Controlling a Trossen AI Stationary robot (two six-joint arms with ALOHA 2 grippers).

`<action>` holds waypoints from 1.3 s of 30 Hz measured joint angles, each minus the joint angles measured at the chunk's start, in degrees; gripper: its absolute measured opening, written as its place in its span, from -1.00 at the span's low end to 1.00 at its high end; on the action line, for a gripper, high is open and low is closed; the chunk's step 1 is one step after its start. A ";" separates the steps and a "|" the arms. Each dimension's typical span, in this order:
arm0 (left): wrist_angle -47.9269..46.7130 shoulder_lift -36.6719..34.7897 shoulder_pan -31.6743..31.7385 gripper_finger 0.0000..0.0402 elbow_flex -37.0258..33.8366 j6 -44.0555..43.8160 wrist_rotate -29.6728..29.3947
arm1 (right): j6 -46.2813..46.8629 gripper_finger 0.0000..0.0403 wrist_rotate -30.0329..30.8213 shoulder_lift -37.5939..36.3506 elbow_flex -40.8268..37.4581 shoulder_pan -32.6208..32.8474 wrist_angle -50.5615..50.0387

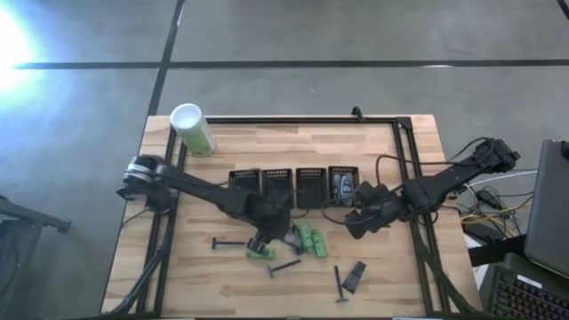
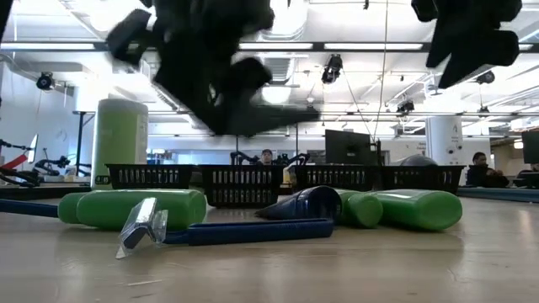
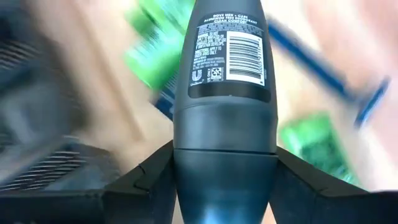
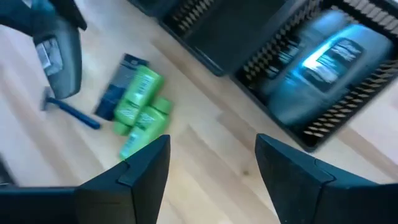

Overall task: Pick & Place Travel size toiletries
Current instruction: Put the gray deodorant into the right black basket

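Currently I log the following. Left gripper: clamped on a dark grey deodorant stick, label and barcode facing the wrist camera; in the high view it sits at centre, just below the row of black mesh trays. Right gripper: fingers apart with nothing between them, right of centre in the high view, just below the rightmost tray, which holds two grey tubes. Green bottles: clustered on the wooden table, lower centre, with another green packet to their left. Blue razors: one at lower left of the cluster, one below it, one at lower right beside a dark flat packet. Tall green canister: upright, white cap, upper left of the table. People show small beyond the table in the low view.
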 joint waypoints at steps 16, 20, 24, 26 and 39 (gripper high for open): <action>19.64 -6.55 3.24 -0.02 0.02 -10.77 -12.83 | 12.20 0.29 2.29 -4.41 -0.11 -2.62 19.35; 20.64 -6.32 3.28 -0.02 0.02 -10.54 -13.79 | 12.37 0.33 3.40 -3.45 -0.11 -2.63 21.38; 22.14 -6.32 3.26 -0.02 0.02 -9.17 -14.57 | 12.41 0.37 3.43 -2.09 -0.11 -3.50 24.21; 22.35 -6.32 3.26 -0.02 0.02 -9.18 -14.57 | 12.01 0.39 3.44 -1.50 -0.11 -4.30 26.28; 24.16 -6.29 3.26 -0.02 0.02 -8.27 -15.97 | 11.64 0.31 1.97 0.89 -0.20 -6.74 32.74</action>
